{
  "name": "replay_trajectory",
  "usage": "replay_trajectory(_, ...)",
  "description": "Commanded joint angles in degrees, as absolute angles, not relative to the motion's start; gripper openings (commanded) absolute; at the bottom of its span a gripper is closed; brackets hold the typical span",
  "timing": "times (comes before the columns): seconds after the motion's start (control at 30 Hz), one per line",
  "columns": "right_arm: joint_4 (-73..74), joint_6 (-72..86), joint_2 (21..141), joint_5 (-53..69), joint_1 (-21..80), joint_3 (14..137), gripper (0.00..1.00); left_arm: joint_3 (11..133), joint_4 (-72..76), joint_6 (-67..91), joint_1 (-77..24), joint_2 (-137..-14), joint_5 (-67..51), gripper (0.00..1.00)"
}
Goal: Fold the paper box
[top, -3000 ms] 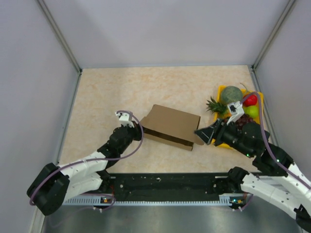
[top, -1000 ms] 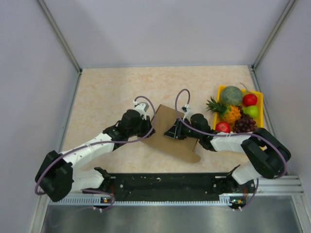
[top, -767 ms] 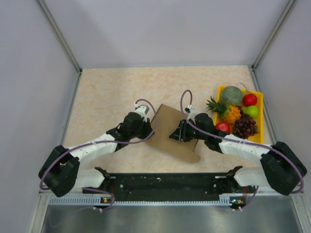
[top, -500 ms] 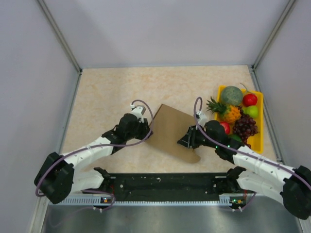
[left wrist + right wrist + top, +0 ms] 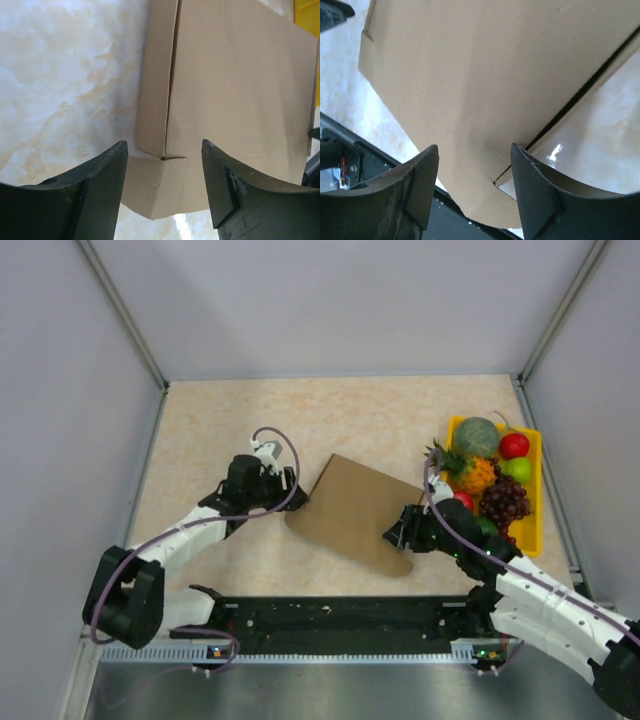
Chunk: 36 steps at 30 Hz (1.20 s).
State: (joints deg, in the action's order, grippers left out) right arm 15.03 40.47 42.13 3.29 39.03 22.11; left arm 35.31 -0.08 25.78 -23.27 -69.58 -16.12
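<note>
The paper box (image 5: pixel 355 508) is flat brown cardboard lying in the middle of the table, with a rounded flap at its near corner. My left gripper (image 5: pixel 291 490) sits open just off the box's left edge. In the left wrist view its fingers (image 5: pixel 102 182) frame a folded side strip and a corner flap of the box (image 5: pixel 235 75), gripping nothing. My right gripper (image 5: pixel 396 531) is open at the box's near right edge. In the right wrist view the box (image 5: pixel 485 65) fills the frame beyond the open gripper (image 5: pixel 474 148), with a dark slit along its folded edge.
A yellow fruit tray (image 5: pixel 538 502) holding a melon (image 5: pixel 478 435), pineapple, apples and grapes stands just right of the box, close behind my right arm. The black base rail (image 5: pixel 340 620) runs along the near edge. Grey walls enclose the table.
Both grippers have opened at the box's edges, and the right one has come down. The box now lies flatter.
</note>
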Motion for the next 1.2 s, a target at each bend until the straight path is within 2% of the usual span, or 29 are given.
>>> replay_trajectory(0.0,16.88,40.70,41.92,-0.27,35.78,21.01,0.61,37.62,5.87,23.38,-23.12,-74.17,-22.41,0.64)
replay_trajectory(0.17,12.58,35.60,44.64,5.96,30.85,19.95,0.60,36.39,8.87,22.85,-23.12,-78.31,-23.20,0.49)
replay_trajectory(0.4,-1.39,30.15,55.79,12.56,29.53,19.68,0.59,29.80,12.83,23.99,-23.20,-75.59,-23.20,0.36)
replay_trajectory(0.47,-5.70,28.66,61.22,14.49,29.36,21.35,0.59,27.60,11.70,24.00,-23.20,-72.70,-21.27,0.36)
replay_trajectory(0.63,-3.37,24.18,67.23,15.47,28.57,28.20,0.58,26.80,7.31,25.92,-23.20,-64.88,-18.47,0.57)
replay_trajectory(0.83,1.67,24.34,58.99,15.28,24.18,27.52,0.69,30.32,-1.93,29.00,-22.59,-61.10,-17.31,0.61)
replay_trajectory(0.97,2.37,25.40,53.80,16.79,21.54,23.13,0.74,28.48,-1.32,31.37,-21.27,-58.19,-17.31,0.70)
replay_trajectory(1.07,1.94,25.49,51.86,19.06,21.45,21.80,0.77,27.42,-0.44,31.82,-20.66,-58.36,-17.75,0.72)
replay_trajectory(1.17,2.02,25.05,51.15,19.52,21.45,21.80,0.78,27.33,2.19,32.60,-20.48,-60.38,-20.38,0.69)
